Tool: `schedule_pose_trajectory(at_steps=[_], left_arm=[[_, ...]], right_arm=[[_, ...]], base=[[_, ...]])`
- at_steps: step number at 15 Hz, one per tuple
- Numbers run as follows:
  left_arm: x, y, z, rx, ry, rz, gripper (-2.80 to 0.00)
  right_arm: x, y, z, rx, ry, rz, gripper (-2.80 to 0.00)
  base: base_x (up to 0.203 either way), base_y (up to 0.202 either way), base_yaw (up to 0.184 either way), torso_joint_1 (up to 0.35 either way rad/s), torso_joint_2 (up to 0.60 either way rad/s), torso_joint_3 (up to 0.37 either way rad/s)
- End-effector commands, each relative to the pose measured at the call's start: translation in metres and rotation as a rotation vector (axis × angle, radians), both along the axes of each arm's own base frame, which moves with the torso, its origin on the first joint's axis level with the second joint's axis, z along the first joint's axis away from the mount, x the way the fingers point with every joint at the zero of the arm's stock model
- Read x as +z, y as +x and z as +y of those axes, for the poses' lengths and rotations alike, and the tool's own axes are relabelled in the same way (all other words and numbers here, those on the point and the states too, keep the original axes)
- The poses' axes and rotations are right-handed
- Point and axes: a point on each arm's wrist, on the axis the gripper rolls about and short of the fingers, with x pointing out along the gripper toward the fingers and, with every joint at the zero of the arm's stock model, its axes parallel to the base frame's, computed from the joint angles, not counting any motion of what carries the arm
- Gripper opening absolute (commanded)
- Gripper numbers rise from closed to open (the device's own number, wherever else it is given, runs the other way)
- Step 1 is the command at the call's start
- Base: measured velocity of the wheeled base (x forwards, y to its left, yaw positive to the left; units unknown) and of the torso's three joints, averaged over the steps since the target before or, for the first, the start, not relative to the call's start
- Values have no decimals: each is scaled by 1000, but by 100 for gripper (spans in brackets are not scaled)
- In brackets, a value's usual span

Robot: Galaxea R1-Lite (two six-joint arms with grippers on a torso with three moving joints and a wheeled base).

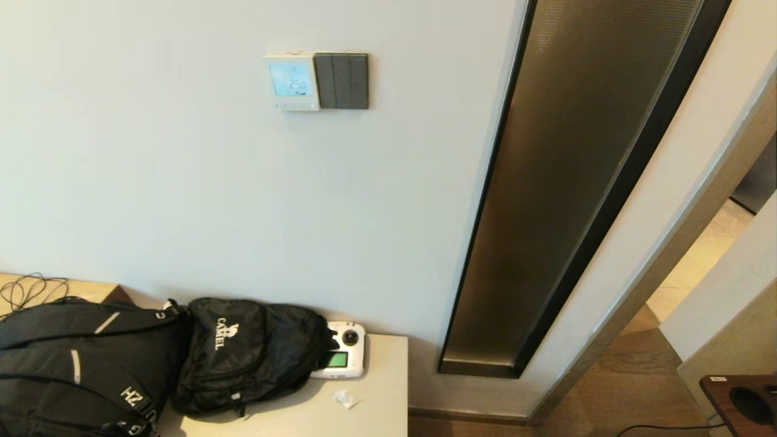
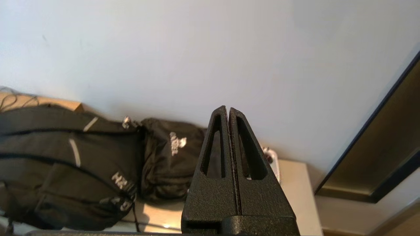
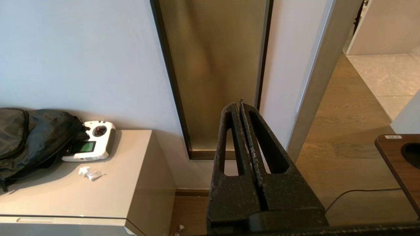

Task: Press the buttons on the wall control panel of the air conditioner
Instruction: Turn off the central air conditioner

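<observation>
Pale wall carried the control panel (image 1: 292, 81), well above both pinched-shut, empty grippers: left gripper (image 2: 228, 109), right gripper (image 3: 238, 105). We judged its buttons (image 1: 297, 105) small, stiff, needing a light fingertip press.

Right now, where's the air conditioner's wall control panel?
In the head view, the air conditioner's wall control panel is high on the wall, left of centre, touching the dark grey switch plate on its right.

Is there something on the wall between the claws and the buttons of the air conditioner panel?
Nothing visible blocks the way. The wall control panel hangs on bare wall, its buttons uncovered. Both the left claw and right claw are shut, low, far from it.
</observation>
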Motion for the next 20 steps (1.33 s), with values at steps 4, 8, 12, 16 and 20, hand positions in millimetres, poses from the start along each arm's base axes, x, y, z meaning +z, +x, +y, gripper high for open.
schedule_pose_trajectory(at_steps=[4,8,12,16,20], left_arm=[[89,75,0,-23,-10,91,-280],[150,169,-11,-110,-29,63,-280],[180,265,-54,-208,-48,62,-280],[189,334,-105,-282,-66,3,-280],[173,386,-157,-351,-66,-18,-280]], right_arm=[[0,0,0,1,0,0,-280],[0,0,0,0,0,-1,-280],[0,0,0,1,0,-1,-280],[0,0,0,0,0,-1,-280],[0,0,0,0,0,-1,-280]], base=[[0,0,0,0,0,0],[0,0,0,0,0,0],[0,0,0,0,0,0],[0,0,0,0,0,0],[0,0,0,0,0,0]])
